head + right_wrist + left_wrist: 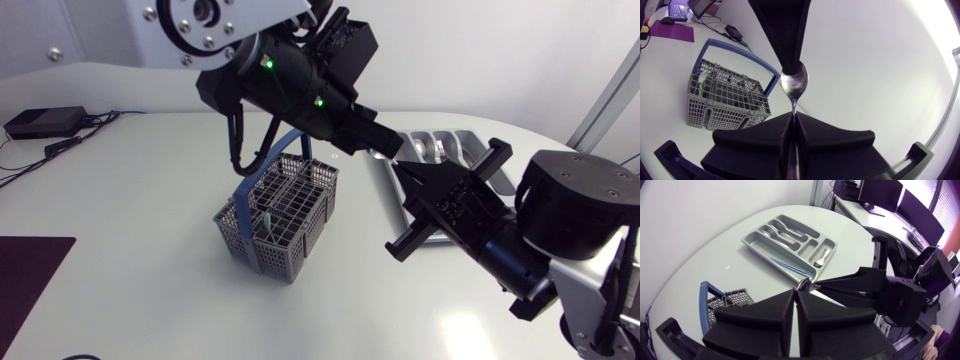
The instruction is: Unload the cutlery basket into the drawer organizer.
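A metal spoon [794, 84] hangs in the air between both grippers, right of the basket. My left gripper [792, 64] is shut on the spoon's bowl end, and my right gripper [793, 118] is shut on its handle from the opposite side. In the head view the left gripper [398, 148] and right gripper [410, 178] meet tip to tip in front of the organizer. The grey cutlery basket [278, 215] with a blue handle [742, 52] stands mid-table and holds a green-handled piece [702, 77]. The grey drawer organizer [756, 244] holds several spoons and a blue utensil [790, 266].
A black box [45, 122] with cables lies at the back left of the table. A dark mat [25, 275] lies at the front left edge. White tabletop stretches between the basket and the organizer [452, 140].
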`<state>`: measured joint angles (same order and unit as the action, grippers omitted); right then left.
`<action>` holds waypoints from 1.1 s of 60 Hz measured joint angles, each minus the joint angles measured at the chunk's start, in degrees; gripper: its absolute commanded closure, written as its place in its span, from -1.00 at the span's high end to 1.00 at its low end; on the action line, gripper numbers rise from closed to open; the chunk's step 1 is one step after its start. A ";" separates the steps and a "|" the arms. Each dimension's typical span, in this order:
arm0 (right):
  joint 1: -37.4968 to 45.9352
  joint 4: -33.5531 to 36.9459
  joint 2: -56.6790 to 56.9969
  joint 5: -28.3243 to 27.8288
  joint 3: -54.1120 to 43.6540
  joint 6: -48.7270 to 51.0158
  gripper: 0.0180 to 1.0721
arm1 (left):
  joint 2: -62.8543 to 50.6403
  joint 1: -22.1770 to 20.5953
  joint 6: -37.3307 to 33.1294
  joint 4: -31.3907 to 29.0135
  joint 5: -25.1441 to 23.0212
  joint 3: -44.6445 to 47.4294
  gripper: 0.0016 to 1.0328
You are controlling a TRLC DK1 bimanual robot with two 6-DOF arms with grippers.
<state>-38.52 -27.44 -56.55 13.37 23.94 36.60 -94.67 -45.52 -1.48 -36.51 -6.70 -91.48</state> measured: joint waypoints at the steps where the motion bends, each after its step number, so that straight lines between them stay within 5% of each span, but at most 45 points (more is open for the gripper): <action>1: 0.00 0.00 0.00 -0.02 0.00 0.00 -0.89 | 0.00 0.09 0.00 -0.02 -0.22 0.00 -0.30; 8: 0.02 0.46 0.00 -0.63 0.07 0.02 -0.89 | 0.02 0.20 -0.02 0.09 -0.83 0.00 0.58; 15: 0.55 2.23 0.35 -2.89 0.07 0.02 -0.89 | 0.28 0.98 -0.04 0.87 -0.98 -0.02 0.89; 28: 8.17 8.70 4.15 -14.78 0.07 -0.22 -0.89 | 2.56 6.12 -1.62 0.72 -0.94 -1.27 0.90; 49: 37.29 19.91 4.31 -48.17 0.63 3.69 -0.89 | 5.77 9.53 -8.76 -2.67 2.71 -0.63 0.90; 66: 51.93 30.27 -13.94 -60.33 9.40 19.98 -0.89 | 7.72 10.40 -12.59 -4.15 3.76 5.84 0.90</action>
<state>13.41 2.83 -70.50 -46.96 33.34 56.58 -86.96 -35.11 -14.06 -40.66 -2.94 -85.65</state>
